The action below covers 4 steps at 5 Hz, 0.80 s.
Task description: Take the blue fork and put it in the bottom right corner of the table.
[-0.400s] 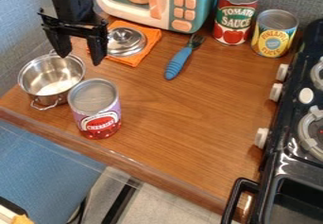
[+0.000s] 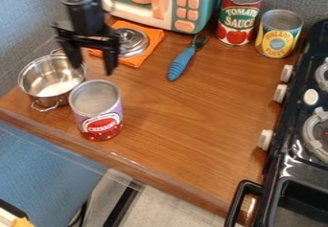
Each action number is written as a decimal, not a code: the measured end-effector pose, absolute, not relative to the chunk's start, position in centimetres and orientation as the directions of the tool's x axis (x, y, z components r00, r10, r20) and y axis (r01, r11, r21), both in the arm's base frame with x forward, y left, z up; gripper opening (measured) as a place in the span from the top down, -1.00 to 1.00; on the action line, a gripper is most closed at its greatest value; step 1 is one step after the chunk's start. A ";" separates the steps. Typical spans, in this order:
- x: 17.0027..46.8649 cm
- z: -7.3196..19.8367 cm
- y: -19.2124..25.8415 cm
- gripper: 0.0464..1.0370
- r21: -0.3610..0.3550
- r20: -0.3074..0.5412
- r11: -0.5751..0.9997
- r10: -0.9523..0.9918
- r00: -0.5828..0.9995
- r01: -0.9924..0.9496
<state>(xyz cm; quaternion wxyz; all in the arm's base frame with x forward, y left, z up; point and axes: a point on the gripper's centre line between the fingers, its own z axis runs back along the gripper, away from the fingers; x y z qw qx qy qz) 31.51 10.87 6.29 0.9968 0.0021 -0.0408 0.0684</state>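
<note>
- Your gripper (image 2: 95, 71) hangs from the top left over the wooden table (image 2: 192, 120), in view between the steel pot (image 2: 52, 80) and the orange cloth (image 2: 152, 46).
- Its fingers are released: you have them spread apart, pointing down, with nothing grasped.
- The blue fork (image 2: 181, 64) lies flat on the upper middle of the table, to the right of your gripper and well apart from it. Its handle points down and slightly left, its tines up towards the toy microwave (image 2: 205, 5).
- The fork is well apart from the bottom right corner of the table.
- A metal lid (image 2: 131, 41) rests on the cloth, partly behind your gripper.
- A purple and red can (image 2: 97, 111) stands upright just beside the pot, to its lower right.
- At the upper right you have a red and green can (image 2: 238, 17) and a yellow can (image 2: 278, 34), upright side by side.
- A black toy stove (image 2: 295, 125) borders the table on the right.
</note>
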 end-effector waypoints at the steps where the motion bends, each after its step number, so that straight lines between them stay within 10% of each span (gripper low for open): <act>1: 34.5 4.9 8.4 -0.93 -0.010 0.094 0.991 0.134 0.987 -0.134; 4: 40.0 4.8 3.3 -0.93 -0.039 0.170 0.992 0.127 0.977 -0.122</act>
